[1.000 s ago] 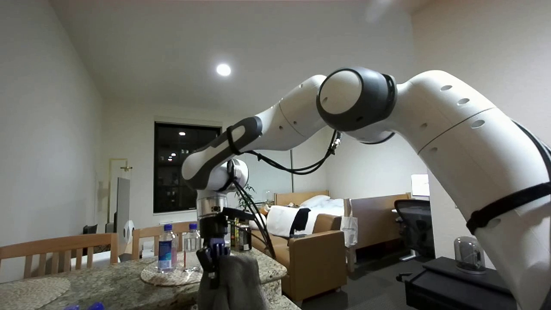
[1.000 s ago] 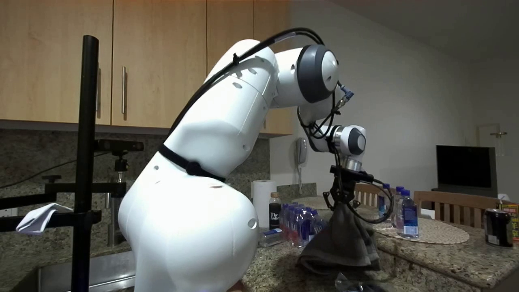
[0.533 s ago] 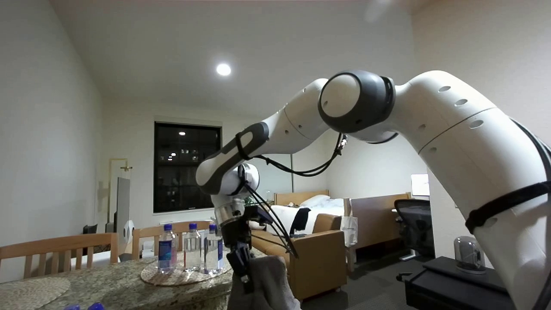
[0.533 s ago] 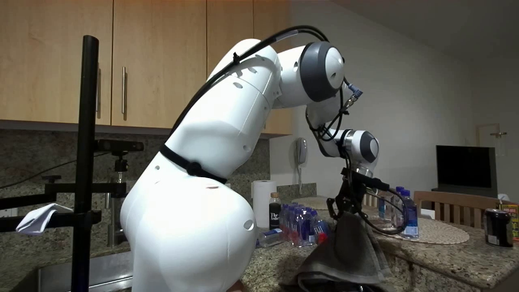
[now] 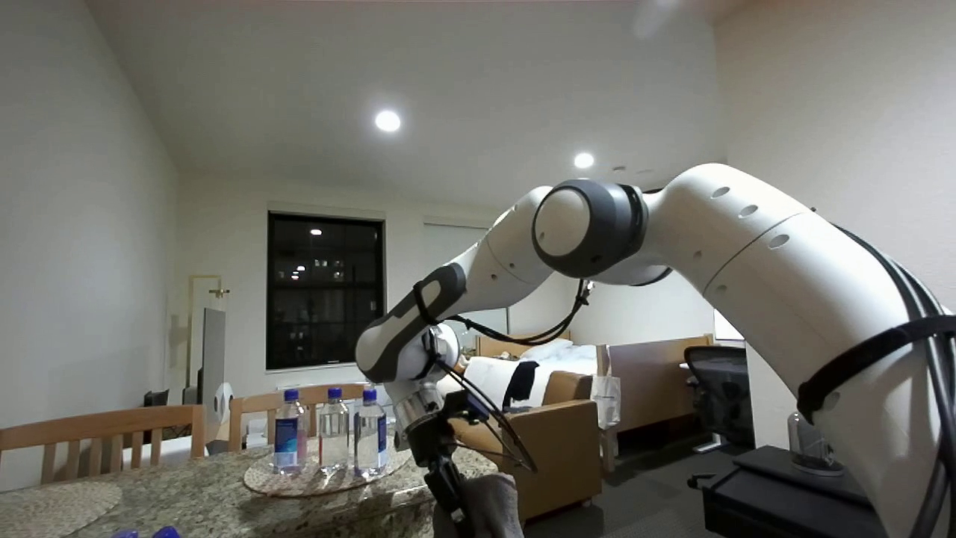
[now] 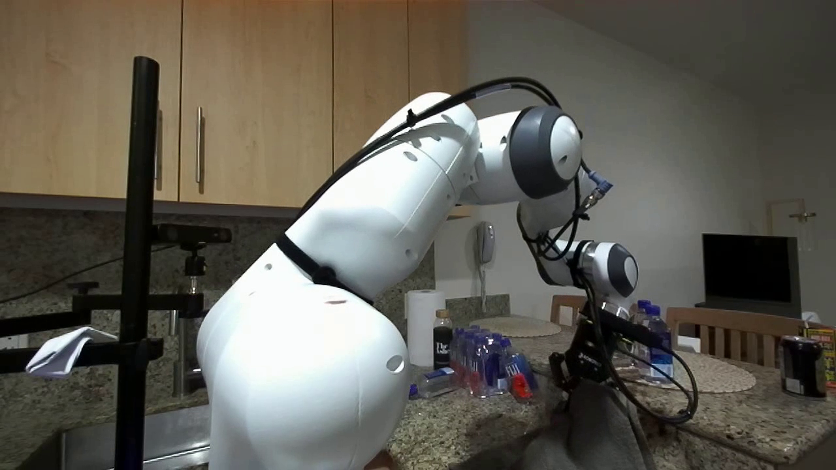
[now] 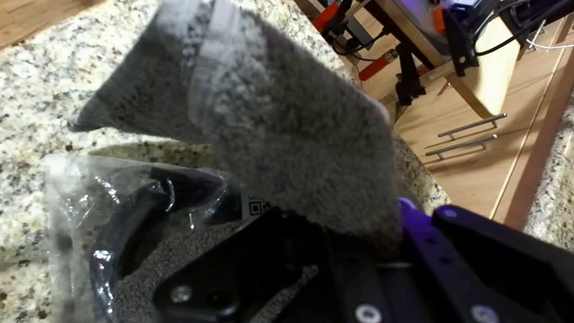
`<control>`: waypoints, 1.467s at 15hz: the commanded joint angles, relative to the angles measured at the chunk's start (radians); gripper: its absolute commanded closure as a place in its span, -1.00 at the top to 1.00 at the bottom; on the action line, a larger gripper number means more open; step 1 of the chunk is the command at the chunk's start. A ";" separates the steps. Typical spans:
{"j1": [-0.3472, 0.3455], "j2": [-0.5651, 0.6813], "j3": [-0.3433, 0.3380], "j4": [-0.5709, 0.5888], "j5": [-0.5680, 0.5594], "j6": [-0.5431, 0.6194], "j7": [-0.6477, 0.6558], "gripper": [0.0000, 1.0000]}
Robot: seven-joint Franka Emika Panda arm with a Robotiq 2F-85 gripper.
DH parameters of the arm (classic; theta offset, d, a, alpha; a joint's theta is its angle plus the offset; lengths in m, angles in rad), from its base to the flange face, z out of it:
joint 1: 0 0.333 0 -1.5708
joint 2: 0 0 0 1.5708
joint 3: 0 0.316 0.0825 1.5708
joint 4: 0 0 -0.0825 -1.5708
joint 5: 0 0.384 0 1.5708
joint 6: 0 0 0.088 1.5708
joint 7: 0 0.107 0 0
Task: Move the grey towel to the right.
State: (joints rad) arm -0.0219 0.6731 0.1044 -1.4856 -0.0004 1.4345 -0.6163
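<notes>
The grey towel [image 7: 291, 130] hangs over the granite counter [image 7: 36, 89], cut off below in both exterior views. The gripper [image 7: 352, 240], jaws closed, pinches it — tips hidden. A clear bag [image 7: 74, 197] has dark contents [image 7: 139, 208] — hard to make out.

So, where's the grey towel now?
In an exterior view, the grey towel hangs from the claw at the bottom, right of centre, with clustered bottles to its upper left.

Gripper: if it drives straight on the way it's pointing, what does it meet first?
Past the grey towel it holds, probably the granite counter, or the clear plastic bag lying on it. The towel hides the exact spot in the wrist view, and depth is unclear.
</notes>
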 commanded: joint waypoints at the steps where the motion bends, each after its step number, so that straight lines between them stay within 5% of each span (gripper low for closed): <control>1: -0.007 0.085 0.004 0.142 -0.041 -0.056 -0.043 -0.81; 10: -0.026 0.322 -0.055 0.556 -0.089 -0.198 -0.007 -0.81; 19: -0.033 0.433 -0.076 0.684 -0.083 -0.223 -0.002 -0.83; 20: -0.037 0.434 -0.072 0.696 -0.072 -0.209 0.003 -0.25; 22: -0.042 0.434 -0.069 0.719 -0.056 -0.170 0.011 -0.12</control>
State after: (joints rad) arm -0.0510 1.1013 0.0268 -0.8140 -0.0828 1.2297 -0.6238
